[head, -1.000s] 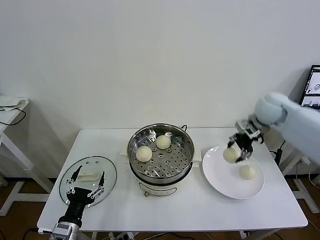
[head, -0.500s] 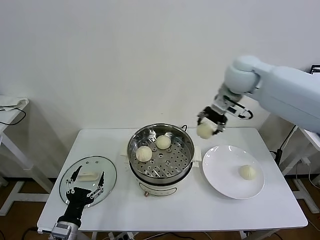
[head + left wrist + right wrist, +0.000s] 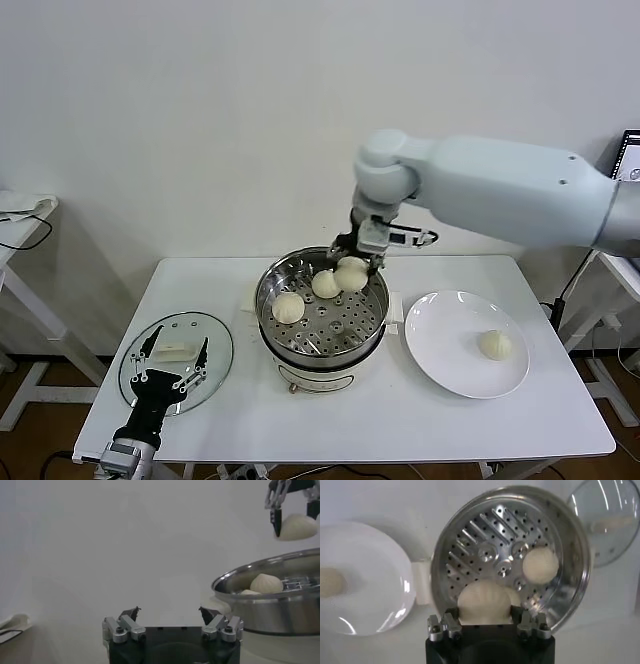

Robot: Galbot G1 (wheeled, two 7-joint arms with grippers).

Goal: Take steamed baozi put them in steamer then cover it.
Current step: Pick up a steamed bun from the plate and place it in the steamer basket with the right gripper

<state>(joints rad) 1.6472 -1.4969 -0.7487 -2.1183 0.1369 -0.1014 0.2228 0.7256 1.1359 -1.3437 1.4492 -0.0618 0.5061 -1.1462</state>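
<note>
Steamer (image 3: 322, 315) mid-table (image 3: 400, 420), lid (image 3: 176, 360) to its left, plate (image 3: 466, 345) right, apparently two baozi (image 3: 288, 306) inside

The room is bright and evenly lit, the white wall flat and nearly shadowless. Soft, faint shadows lie on the desk (image 3: 400, 420) under the steamer (image 3: 322, 310) and plate (image 3: 466, 342). The steamer's perforated tray glints with sharp highlights in the right wrist view, and the glass lid (image 3: 607, 517) there catches glare. The left wrist view looks hazy and washed out.
</note>
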